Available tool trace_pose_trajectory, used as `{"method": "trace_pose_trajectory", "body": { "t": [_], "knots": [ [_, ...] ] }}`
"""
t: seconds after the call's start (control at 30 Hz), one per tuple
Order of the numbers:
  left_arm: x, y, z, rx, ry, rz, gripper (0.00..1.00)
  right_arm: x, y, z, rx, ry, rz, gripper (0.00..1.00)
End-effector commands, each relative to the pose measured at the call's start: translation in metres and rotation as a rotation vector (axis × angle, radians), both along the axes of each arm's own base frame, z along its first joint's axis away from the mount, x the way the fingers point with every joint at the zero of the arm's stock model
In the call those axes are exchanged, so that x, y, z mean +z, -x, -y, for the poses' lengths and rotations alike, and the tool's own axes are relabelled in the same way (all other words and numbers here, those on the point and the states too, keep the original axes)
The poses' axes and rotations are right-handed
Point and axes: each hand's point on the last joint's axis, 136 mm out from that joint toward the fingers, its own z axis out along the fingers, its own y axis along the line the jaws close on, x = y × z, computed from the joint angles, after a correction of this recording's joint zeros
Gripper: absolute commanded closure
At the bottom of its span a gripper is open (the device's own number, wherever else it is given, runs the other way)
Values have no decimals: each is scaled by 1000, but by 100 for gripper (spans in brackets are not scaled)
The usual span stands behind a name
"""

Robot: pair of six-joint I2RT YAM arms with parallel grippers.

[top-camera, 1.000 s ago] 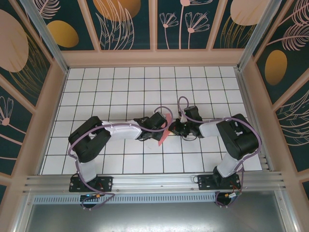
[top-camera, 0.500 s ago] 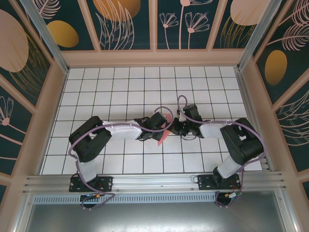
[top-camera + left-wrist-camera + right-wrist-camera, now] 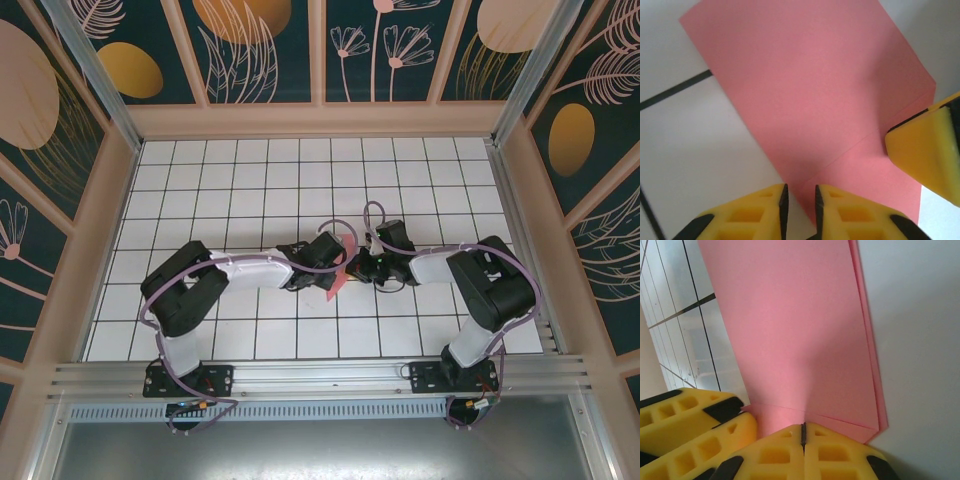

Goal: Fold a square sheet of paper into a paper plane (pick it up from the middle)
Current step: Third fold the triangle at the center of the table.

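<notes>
Paper (image 3: 345, 248): a salmon-pink folded sheet, between the two grippers near the middle of the table (image 3: 250, 180), at the meeting point of the two arms.
Paper, left wrist view (image 3: 805, 85): a flat pink panel with straight edges. A faint crease ran from near the fingers up toward the right edge.
Paper, right wrist view (image 3: 800, 330): a long panel that rose away from the fingers. Stacked layers showed along its right edge.
Left gripper (image 3: 333, 264): it reached in from the left, up against the paper.
Left gripper, own view (image 3: 801, 205): the yellow fingers (image 3: 750, 212) were drawn almost together, leaving a thin slit. The paper's lower edge ran down into that slit, but it did not have the sheet pinched there.
Right gripper (image 3: 362, 267): it came in from the right, just beside the left gripper.
Right gripper, own view (image 3: 803, 437): the fingers (image 3: 840, 452) were pressed fully together, with a hairline seam between them. The near edge of the paper was clamped there.
Cross views: one right finger showed at the paper's right edge in the left wrist view. The left fingers lay at the lower left of the right wrist view, touching the paper's corner.
Table, wrist views (image 3: 700, 145): white tiles with black grid lines lay under the paper.
</notes>
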Motion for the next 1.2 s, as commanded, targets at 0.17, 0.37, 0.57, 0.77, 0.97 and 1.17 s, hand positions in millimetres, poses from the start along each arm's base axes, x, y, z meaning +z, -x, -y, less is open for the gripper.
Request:
{"method": "trace_pose_trajectory", "body": {
  "t": [0.17, 0.37, 0.57, 0.77, 0.97, 1.17],
  "knots": [
    [73, 12, 17, 66, 305, -16, 79, -21, 4, 15, -56, 103, -34, 100],
    [72, 41, 50, -31, 524, -169, 87, -23, 3, 14, -56, 104, -38, 100],
    [37, 49, 60, -46, 491, -278, 89, -25, 3, 15, -54, 114, -43, 100],
    [7, 51, 55, -19, 408, -333, 89, -26, 3, 16, -55, 120, -48, 100],
    [-8, 51, 43, 6, 343, -330, 90, -27, 3, 16, -51, 124, -49, 100],
    [-16, 56, 27, 36, 317, -335, 90, -31, 5, 19, -50, 143, -55, 100]
  ]
}}
